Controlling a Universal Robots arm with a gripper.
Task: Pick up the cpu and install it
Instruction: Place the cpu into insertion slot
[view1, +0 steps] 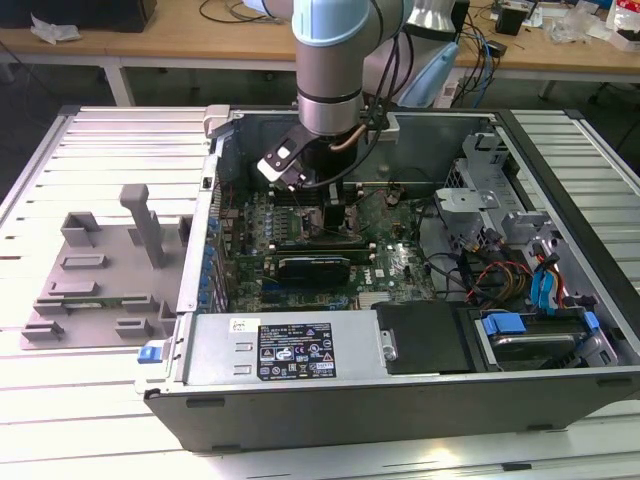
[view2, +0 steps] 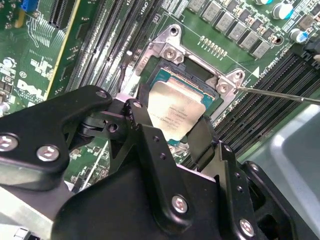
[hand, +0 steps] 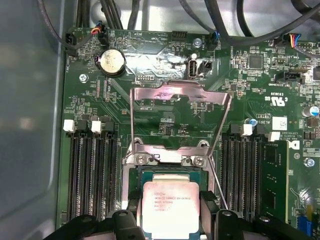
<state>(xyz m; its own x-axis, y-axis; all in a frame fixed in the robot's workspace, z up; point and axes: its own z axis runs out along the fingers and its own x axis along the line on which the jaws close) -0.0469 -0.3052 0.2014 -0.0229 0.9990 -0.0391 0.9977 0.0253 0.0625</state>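
Motherboard (hand: 235, 80) | one cpu (hand: 170, 210) at one socket (hand: 170, 157) | one end effector (view2: 170, 125) clasps it

The exterior view looks down from high off the long side of the case (view1: 400, 400), taking in all of it. Both wrist views hang close over the board (view2: 30, 60) (hand: 240, 100), sharing the socket (view2: 170, 50) (hand: 170, 157) and cpu (view2: 175, 107) (hand: 170, 207); the second looks slantwise

Arm (view1: 333, 60): reaching down from above into the open computer case (view1: 400, 405).
Gripper (view1: 325, 178): hanging low over the green motherboard (view1: 400, 265), close to the case's far wall.
Grey fixture (view1: 100, 270): lying on the slatted table (view1: 60, 400), just beside the case on the exterior view's left.
Power supply (view1: 290, 350): sitting along the case's near edge.
Wooden bench (view1: 200, 40): running behind the table.
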